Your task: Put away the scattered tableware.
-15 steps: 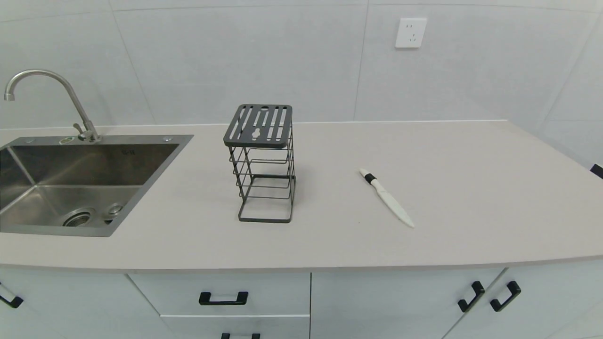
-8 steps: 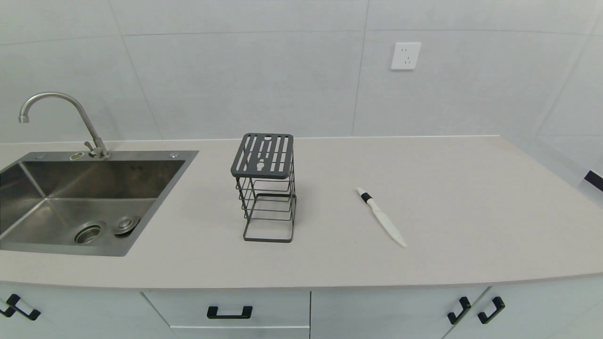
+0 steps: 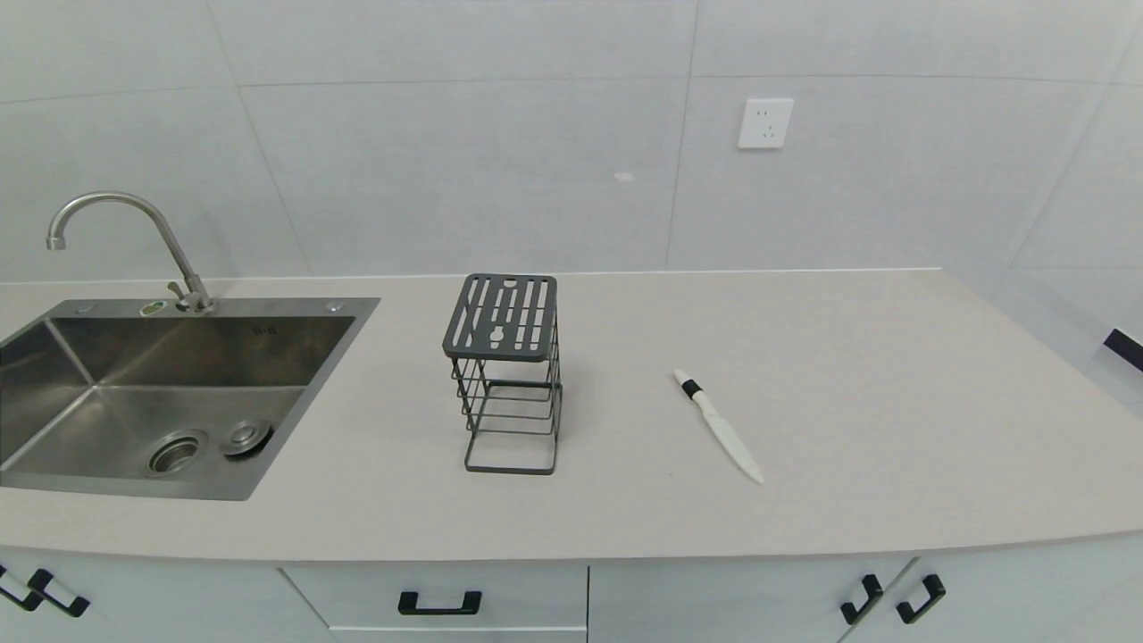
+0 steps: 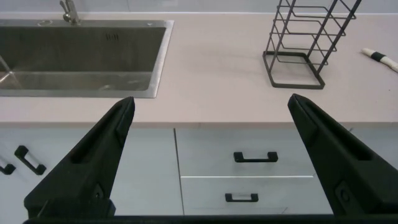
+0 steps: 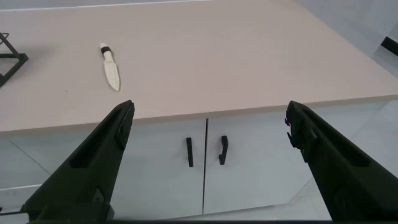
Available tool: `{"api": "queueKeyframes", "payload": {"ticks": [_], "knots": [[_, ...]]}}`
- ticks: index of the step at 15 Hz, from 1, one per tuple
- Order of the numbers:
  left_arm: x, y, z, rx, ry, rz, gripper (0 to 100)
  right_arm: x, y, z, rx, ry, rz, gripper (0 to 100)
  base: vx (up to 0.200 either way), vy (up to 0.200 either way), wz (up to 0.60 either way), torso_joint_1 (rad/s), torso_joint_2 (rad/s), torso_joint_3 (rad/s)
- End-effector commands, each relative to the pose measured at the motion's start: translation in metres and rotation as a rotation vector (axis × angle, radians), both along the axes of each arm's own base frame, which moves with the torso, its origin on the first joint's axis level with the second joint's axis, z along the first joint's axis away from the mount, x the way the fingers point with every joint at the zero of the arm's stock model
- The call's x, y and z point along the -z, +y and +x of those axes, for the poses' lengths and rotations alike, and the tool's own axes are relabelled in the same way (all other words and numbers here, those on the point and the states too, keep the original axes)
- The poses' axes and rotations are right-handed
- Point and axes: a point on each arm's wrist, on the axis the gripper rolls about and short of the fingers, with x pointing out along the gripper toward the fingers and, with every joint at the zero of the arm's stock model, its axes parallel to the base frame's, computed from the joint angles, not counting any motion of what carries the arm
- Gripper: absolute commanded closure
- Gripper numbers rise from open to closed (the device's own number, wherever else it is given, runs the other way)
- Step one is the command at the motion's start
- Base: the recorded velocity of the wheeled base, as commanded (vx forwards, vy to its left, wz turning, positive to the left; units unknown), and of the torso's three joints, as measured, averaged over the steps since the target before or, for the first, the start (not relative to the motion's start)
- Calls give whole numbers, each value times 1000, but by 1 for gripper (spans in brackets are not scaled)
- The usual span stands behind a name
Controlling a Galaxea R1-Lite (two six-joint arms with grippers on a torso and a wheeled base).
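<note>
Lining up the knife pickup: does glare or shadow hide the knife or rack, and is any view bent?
Head view: even light, no glare on the knife; the rack throws a soft shadow to its right, short of the knife; the counter front edge bows. Left wrist view: the sink steel reflects light.

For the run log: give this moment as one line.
knife: lying on counter, right of rack | rack: upright | left gripper: open | right gripper: open
</note>
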Motion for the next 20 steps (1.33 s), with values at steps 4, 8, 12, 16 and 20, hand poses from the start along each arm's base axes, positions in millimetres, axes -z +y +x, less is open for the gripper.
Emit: {"api": "queueKeyframes", "payload": {"ticks": [4, 8, 12, 16, 20], "knots": [[0, 0, 0, 0, 1, 0, 0, 0, 0, 0, 0, 1, 0, 0, 0, 0, 0, 0, 0, 0], [0, 0, 0, 0, 1, 0, 0, 0, 0, 0, 0, 0, 0, 0, 0, 0, 0, 220, -9, 213], [0, 0, 0, -1, 1, -2, 0, 0, 0, 0, 0, 1, 0, 0, 50, 0, 0, 202, -21, 173], [0, 0, 0, -6, -2, -26, 0, 0, 0, 0, 0, 0, 0, 0, 150, 0, 0, 33, -2, 29], [0, 0, 0, -6, -2, -36, 0, 0, 0, 0, 0, 0, 0, 0, 0, 0, 0, 0, 0, 0]]}}
